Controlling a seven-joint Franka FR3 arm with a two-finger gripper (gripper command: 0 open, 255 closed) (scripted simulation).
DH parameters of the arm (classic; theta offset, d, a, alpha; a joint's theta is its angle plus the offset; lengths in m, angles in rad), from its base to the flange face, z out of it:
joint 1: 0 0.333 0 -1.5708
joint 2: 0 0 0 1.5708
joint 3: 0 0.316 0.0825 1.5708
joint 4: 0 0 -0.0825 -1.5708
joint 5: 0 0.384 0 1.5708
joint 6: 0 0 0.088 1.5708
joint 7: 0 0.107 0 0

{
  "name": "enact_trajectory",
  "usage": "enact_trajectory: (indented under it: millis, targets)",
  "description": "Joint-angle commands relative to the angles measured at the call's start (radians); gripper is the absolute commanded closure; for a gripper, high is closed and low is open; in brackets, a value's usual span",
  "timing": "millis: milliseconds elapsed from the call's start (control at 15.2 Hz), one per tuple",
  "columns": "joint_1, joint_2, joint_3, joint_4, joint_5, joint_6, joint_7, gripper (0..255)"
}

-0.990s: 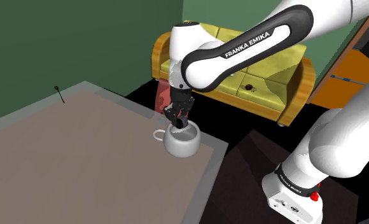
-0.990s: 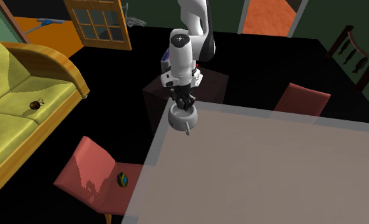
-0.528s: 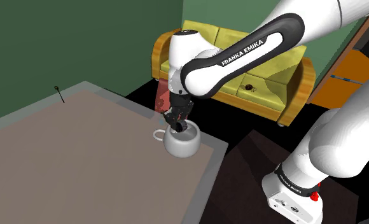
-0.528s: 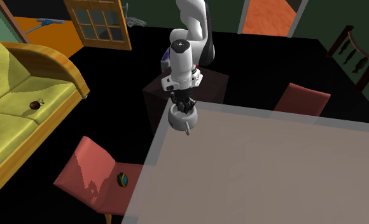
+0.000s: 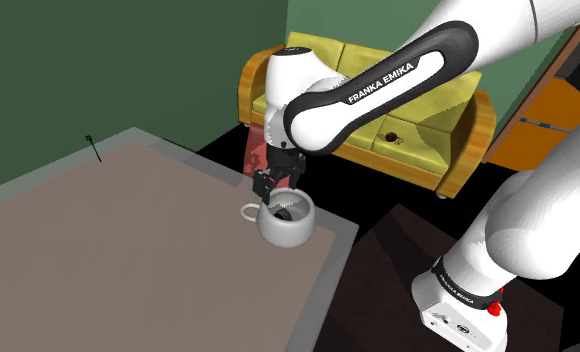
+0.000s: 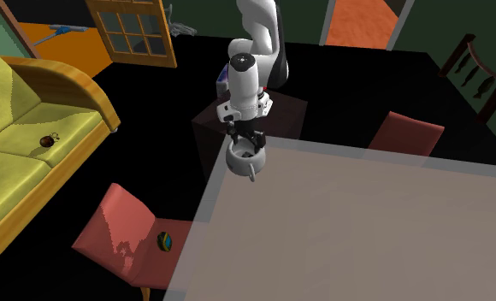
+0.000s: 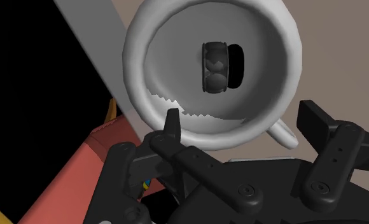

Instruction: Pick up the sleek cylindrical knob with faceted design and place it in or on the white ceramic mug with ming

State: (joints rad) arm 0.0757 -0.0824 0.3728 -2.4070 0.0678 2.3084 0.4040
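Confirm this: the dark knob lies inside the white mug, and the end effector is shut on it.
Not quite. The knob lies inside the mug, but the end effector is open and clear of it, as the wrist view shows.

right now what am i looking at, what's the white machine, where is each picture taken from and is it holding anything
The white machine is a robot arm mounted on a box stand. It ends in a black two-finger gripper. The shoulder view looks down from beside the stand. The second exterior view faces the arm across the table, with a yellow sofa at its left. The wrist view comes from a camera on the hand, looking along the fingers. Near the table's edge stands a white mug. Inside it lies a small dark faceted knob. The gripper hangs just above the mug with its fingers apart, so it holds nothing.
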Motion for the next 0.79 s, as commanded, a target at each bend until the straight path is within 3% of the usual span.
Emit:
enact_trajectory:
  millis: [0, 264, 726]
  targets:
    - [0.0, 0.0, 0.0, 0.0, 0.0, 0.0, 0.0, 0]
    - [0.0, -0.077, -0.01, 0.062, 0.025, -0.136, -0.02, 0]
    - [0.0, -0.077, -0.01, 0.062, 0.025, -0.136, -0.02, 0]
